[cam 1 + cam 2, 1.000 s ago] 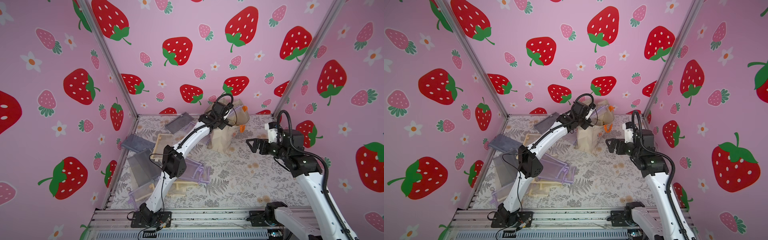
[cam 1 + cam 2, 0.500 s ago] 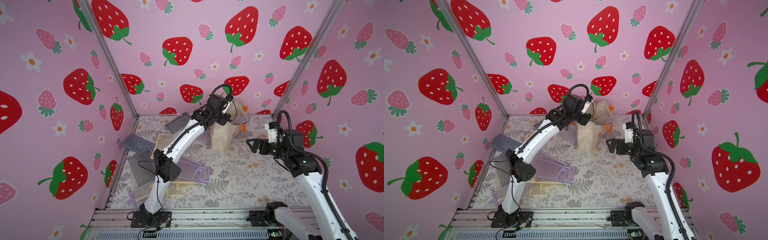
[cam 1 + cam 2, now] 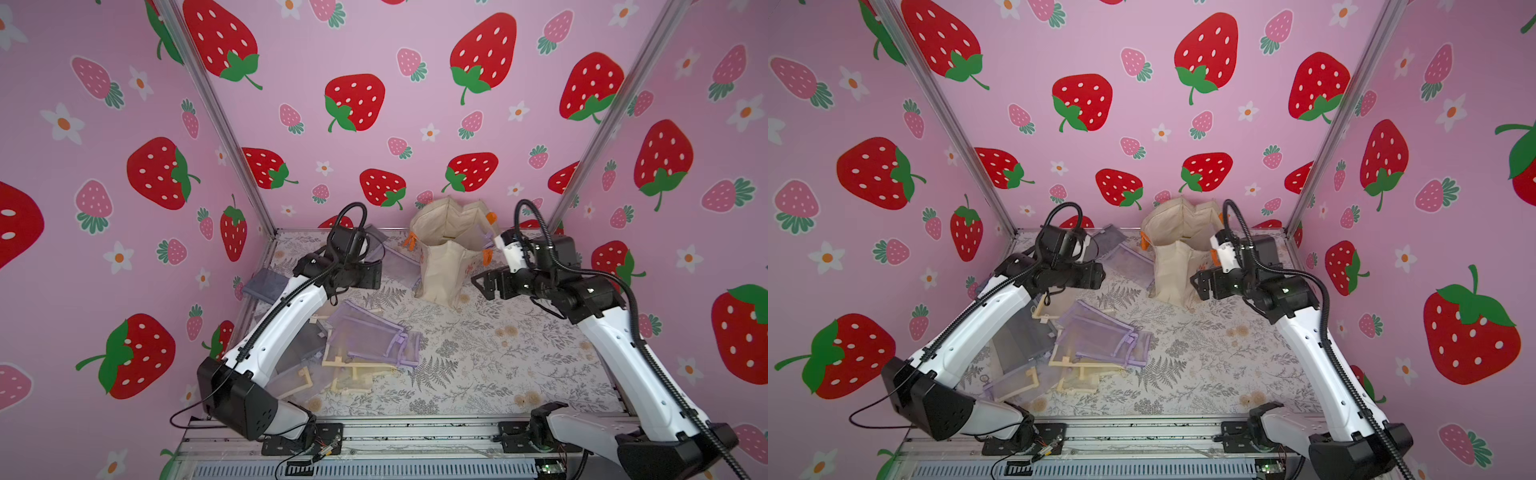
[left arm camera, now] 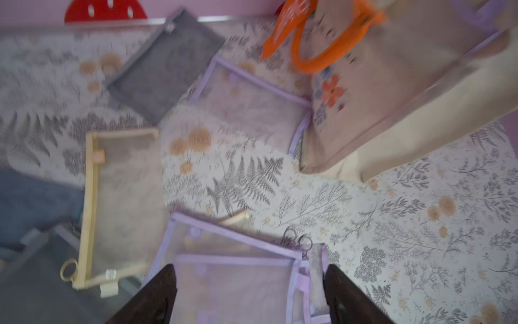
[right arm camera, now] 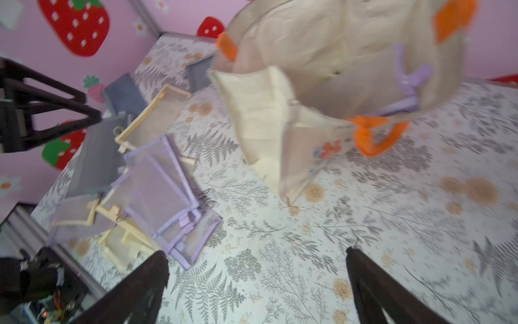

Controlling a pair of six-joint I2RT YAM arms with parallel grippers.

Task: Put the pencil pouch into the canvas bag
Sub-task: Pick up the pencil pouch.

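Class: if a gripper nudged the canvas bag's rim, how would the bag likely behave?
The canvas bag would probably buckle rather than slide: its walls sag and crease. Standing tall and apparently unsupported, it may tip. Its orange handles hang limp, so they would likely flop.

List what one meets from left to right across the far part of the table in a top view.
grey pouch by the side wall → left gripper → purple pouch → canvas bag → right gripper
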